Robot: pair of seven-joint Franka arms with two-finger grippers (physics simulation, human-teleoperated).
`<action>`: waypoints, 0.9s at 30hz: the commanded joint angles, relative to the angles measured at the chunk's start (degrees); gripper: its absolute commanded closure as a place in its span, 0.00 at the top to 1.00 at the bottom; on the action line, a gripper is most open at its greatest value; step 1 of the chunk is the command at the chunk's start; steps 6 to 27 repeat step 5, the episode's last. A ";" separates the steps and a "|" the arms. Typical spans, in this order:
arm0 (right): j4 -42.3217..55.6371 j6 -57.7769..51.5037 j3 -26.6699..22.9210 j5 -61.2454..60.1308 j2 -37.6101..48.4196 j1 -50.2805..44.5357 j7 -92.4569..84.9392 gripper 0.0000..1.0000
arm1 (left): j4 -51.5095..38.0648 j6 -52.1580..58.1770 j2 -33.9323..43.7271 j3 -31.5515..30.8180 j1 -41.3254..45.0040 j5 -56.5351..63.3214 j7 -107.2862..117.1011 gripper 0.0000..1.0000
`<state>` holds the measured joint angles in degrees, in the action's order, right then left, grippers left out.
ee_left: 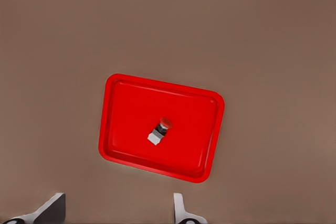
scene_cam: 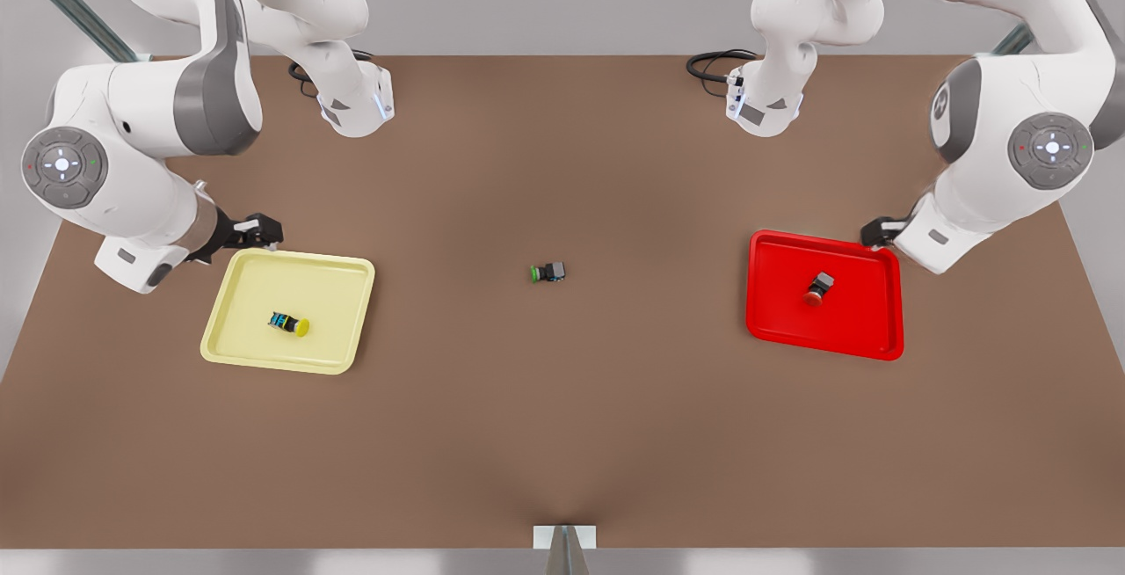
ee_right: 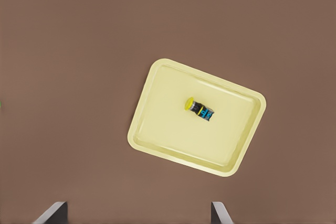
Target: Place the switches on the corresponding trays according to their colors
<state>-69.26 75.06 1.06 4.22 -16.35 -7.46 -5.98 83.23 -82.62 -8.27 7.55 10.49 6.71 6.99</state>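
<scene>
Front view. The yellow switch point(scene_cam: 289, 323) lies on its side inside the yellow tray point(scene_cam: 230, 339), and the red switch point(scene_cam: 818, 288) lies inside the red tray point(scene_cam: 879, 333); judged from this, both placements are done and nothing is left but to clear the arms. A green switch point(scene_cam: 548, 272) lies alone on the desk point(scene_cam: 562, 434) between the trays, well apart from both. The right gripper point(scene_cam: 260, 229) hangs at the yellow tray's far corner on the front view's left; the left gripper point(scene_cam: 879, 230) hangs at the red tray's far corner on the front view's right. Neither touches a switch.

Left wrist view. The red tray point(ee_left: 118, 140) sits below with the red switch point(ee_left: 160, 131) near its middle. The left gripper point(ee_left: 116, 211) shows two fingertips point(ee_left: 52, 205) set wide apart; the jaws are spread and hold nothing.

Right wrist view. The yellow tray point(ee_right: 157, 135) carries the yellow switch point(ee_right: 199, 109) near its middle. The right gripper point(ee_right: 137, 212) shows fingertips point(ee_right: 52, 211) wide apart; the jaws are spread, empty, clear of the tray.
</scene>
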 commanded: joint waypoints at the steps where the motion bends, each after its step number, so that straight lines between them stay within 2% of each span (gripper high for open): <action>1: 0.00 0.00 0.08 0.00 0.01 0.08 -0.08 1.00 | 0.00 0.00 0.01 0.01 1.29 -6.80 1.09 1.00; 27: 0.00 0.00 0.00 0.00 -0.08 0.08 0.01 1.00 | 0.61 0.00 0.80 0.27 1.21 -9.00 2.94 1.00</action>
